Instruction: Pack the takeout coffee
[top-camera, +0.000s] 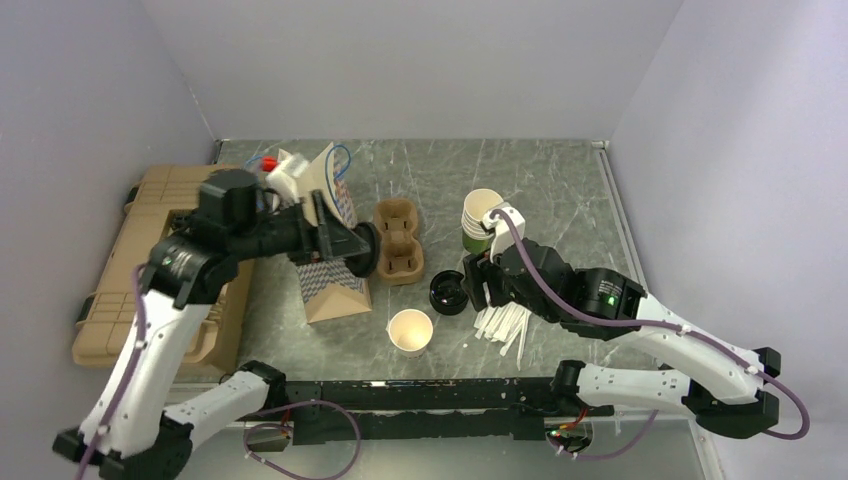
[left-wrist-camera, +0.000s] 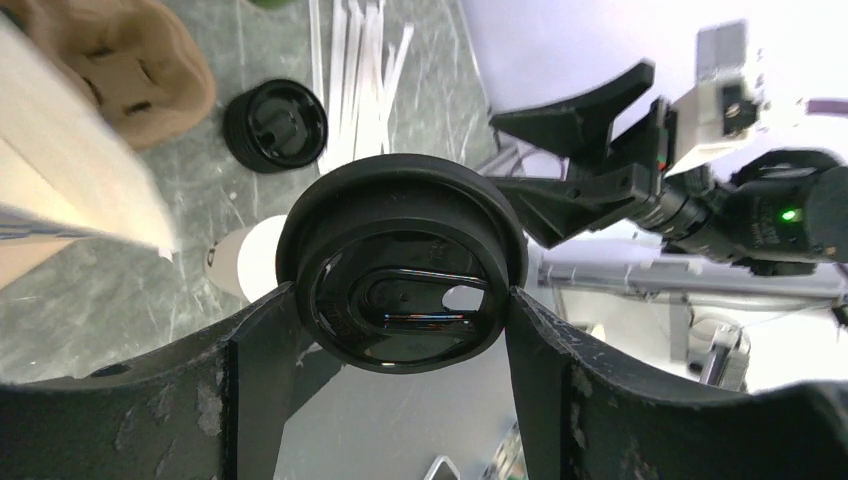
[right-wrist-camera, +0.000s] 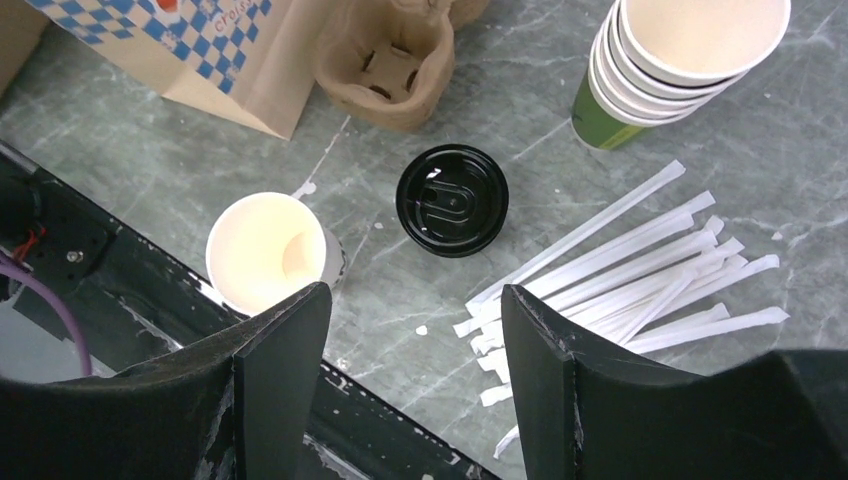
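Holding 1 lid (left-wrist-camera: 400, 265) in my left gripper (left-wrist-camera: 400, 305) | my right gripper (right-wrist-camera: 415, 300) wide, empty | cup (top-camera: 410, 331) lidless, outside bag (top-camera: 335, 292) | left, I judge: lidding, packing

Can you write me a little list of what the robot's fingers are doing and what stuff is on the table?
left fingers: gripping a black lid
right fingers: open, empty, above the table
open cup: upright, no lid, on the table
spare lids: black pile beside the straws
cup stack: lidless, green base
cup carrier: brown, next to the paper bag
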